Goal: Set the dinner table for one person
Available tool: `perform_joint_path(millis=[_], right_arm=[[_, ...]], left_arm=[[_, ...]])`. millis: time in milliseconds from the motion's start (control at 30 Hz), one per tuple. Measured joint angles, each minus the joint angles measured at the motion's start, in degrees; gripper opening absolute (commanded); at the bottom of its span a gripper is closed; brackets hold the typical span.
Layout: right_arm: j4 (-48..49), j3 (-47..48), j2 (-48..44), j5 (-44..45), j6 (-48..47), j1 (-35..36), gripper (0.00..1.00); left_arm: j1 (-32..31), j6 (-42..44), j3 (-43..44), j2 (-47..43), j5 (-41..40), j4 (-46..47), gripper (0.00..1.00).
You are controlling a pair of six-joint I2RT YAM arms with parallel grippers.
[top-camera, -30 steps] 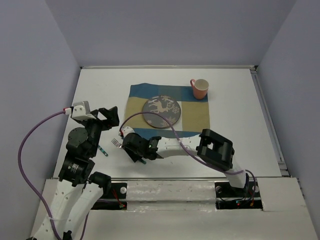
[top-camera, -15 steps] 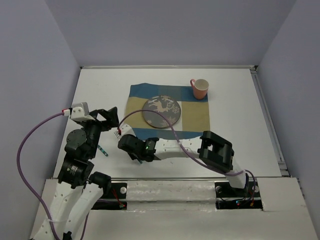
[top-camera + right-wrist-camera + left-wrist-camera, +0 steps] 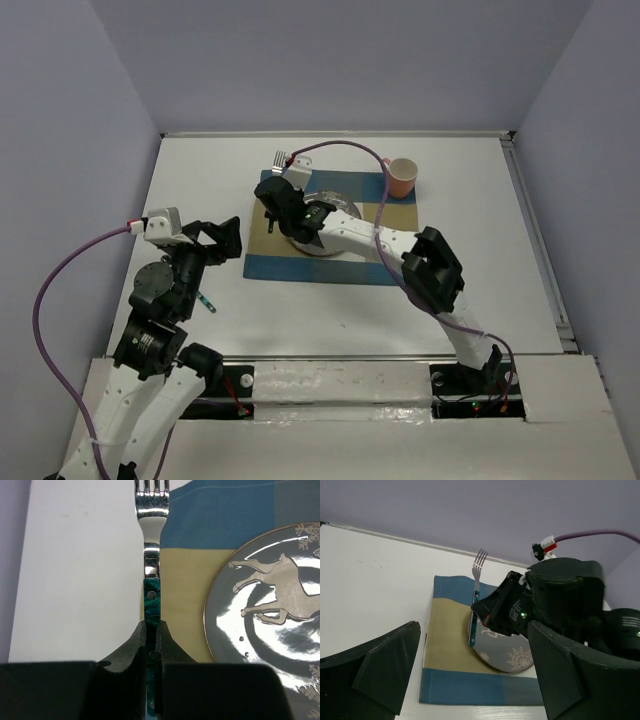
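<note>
Moved: right jaws, from near counter (image 3: 75,580) to the placemat (image 3: 185,580) far-left edge, clamped on fork (image 3: 151,555) handle. Tines point ahead, axis along placemat border; plate (image 3: 270,605) right, white counter left and below. Idle: left jaws, gaping, empty, farther off.

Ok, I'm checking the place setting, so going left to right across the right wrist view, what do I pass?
The dinner table → fork → placemat → plate.

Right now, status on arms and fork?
Right jaws shut on silver teal-handled fork, along checked cloth placemat's left edge. Left jaws open, empty. Nothing blocking.
</note>
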Motion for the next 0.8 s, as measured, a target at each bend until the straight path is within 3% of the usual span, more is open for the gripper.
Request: perform_joint_path(millis=[400, 800], right_arm=[[-2.40, 8.50, 14.91, -1.27, 7.82, -2.23, 0.00], [-4.37, 11.85, 18.78, -4.04, 8.07, -2.36, 0.00]], left_arm=[[-3.37, -0.04, 0.00, -0.04, -0.92, -0.15, 0.99], [-3.65, -0.07, 0.00, -0.42, -1.07, -0.39, 0.99]])
